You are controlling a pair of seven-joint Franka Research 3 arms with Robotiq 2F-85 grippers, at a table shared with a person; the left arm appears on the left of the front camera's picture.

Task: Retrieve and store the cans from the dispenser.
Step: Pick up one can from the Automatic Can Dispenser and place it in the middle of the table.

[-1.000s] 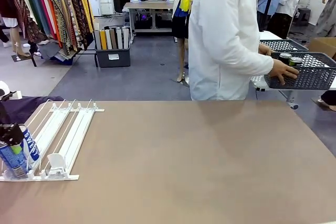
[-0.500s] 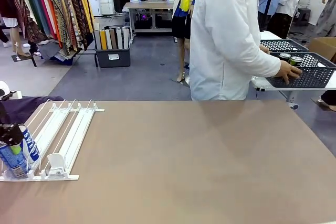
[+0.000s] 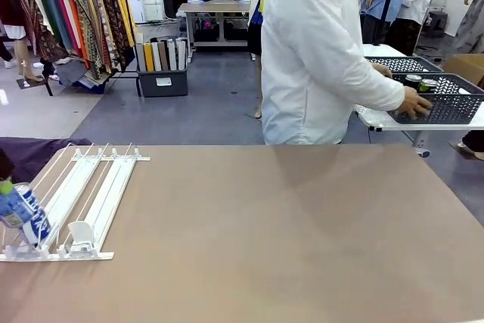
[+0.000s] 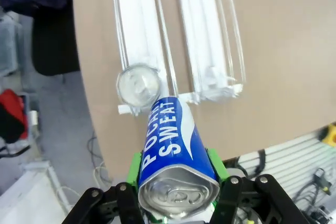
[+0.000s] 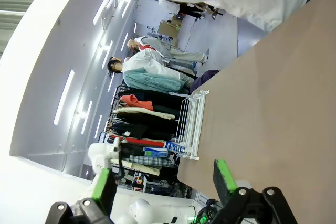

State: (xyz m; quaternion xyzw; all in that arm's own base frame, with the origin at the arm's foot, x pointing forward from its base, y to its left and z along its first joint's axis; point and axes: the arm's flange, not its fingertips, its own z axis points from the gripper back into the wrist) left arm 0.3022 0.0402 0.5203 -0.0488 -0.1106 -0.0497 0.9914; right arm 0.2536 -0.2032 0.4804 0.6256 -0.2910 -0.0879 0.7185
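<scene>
My left gripper [image 4: 176, 174] is shut on a blue can [image 4: 172, 142] with white lettering, its silver top towards the camera and its green pads [image 4: 214, 162] on both sides. The can hangs tilted over the front end of the white dispenser [image 4: 202, 35]. Just beyond it a round silver can top [image 4: 137, 84] stands in a lane. In the front view the held blue can [image 3: 23, 214] leans at the far left edge beside the dispenser [image 3: 87, 194]. My right gripper [image 5: 164, 182] is open over the table, nothing between its fingers.
A person in a white shirt [image 3: 318, 51] stands at the far side, turned right, with a hand [image 3: 414, 102] on a dark lattice basket [image 3: 446, 107] holding dark cans [image 3: 412, 79]. The brown table [image 3: 287, 232] stretches wide to the right of the rack.
The blue can has been raised from the rack's front end and tipped over to the left with my left gripper. The person has shifted a little left.
</scene>
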